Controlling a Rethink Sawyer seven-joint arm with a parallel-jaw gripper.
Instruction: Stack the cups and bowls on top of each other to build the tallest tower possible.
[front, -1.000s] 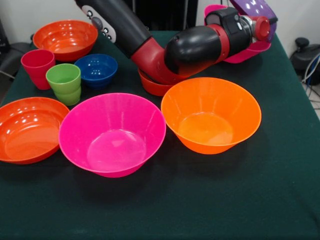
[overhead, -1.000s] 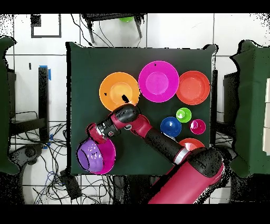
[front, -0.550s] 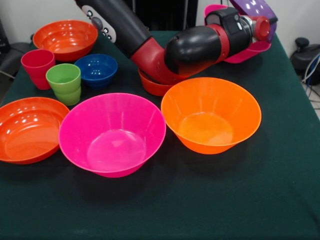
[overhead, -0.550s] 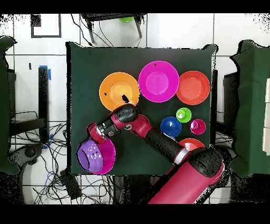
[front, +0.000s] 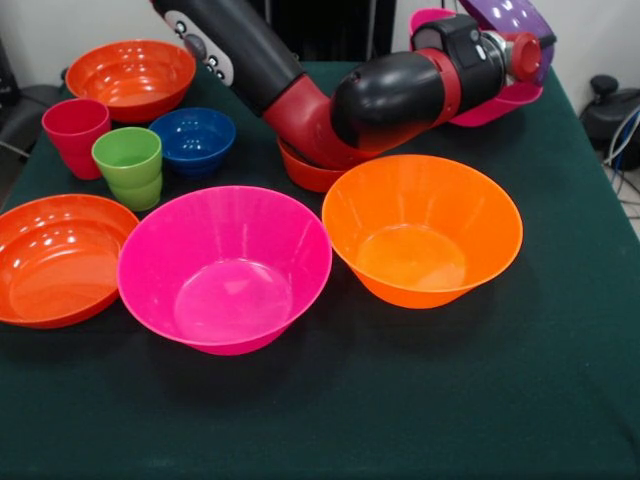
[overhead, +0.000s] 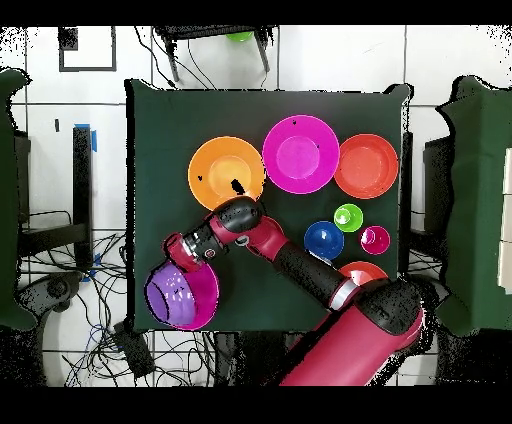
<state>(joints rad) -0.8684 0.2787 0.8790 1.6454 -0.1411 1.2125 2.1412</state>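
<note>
Overhead view unchanged from earlier; hand (overhead: 176, 258) holding purple plastic bowl (overhead: 172, 292); two cups, green tumbler (front: 129, 166) and red tumbler (front: 75, 134).

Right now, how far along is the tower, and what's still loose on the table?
Not done: a purple bowl is held tipped over a hot pink bowl at the table's corner. In hand: the arm's wrist reaches over that pair; its gripper holds the purple bowl. Left: large orange bowl, large hot pink bowl, two shallow red-orange bowls, blue bowl, small red-orange bowl, red cup, green cup.
</note>
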